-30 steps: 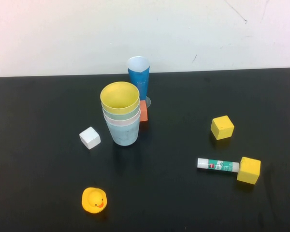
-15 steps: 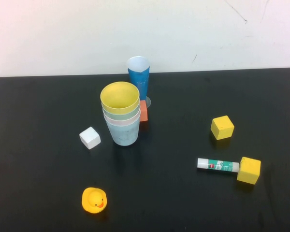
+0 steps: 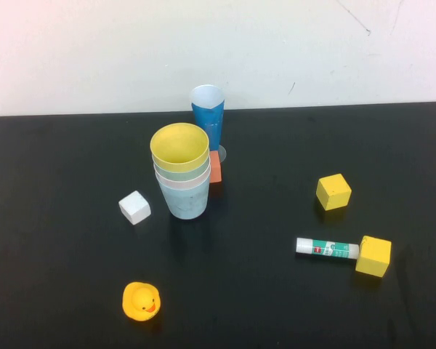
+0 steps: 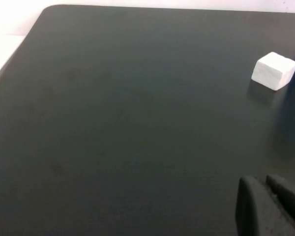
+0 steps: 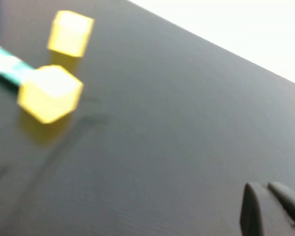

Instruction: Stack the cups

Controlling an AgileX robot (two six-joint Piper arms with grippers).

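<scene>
The four cups stand nested in one upright stack at the table's middle in the high view: the yellow cup [image 3: 179,145] on top, then the mint green rim [image 3: 183,174], the pink rim [image 3: 183,183], and the light blue cup [image 3: 185,201] at the bottom. Neither arm shows in the high view. My left gripper [image 4: 263,185] is shut and empty, well above bare table, short of the white cube [image 4: 274,71]. My right gripper [image 5: 263,190] is shut and empty over bare table, away from the yellow cubes.
A tall dark-blue cup [image 3: 208,116] and an orange block [image 3: 216,167] stand just behind the stack. The white cube [image 3: 134,208] lies to its left, a rubber duck [image 3: 141,301] at the front. Two yellow cubes [image 3: 333,192] [image 3: 373,256] and a glue stick [image 3: 327,249] lie right.
</scene>
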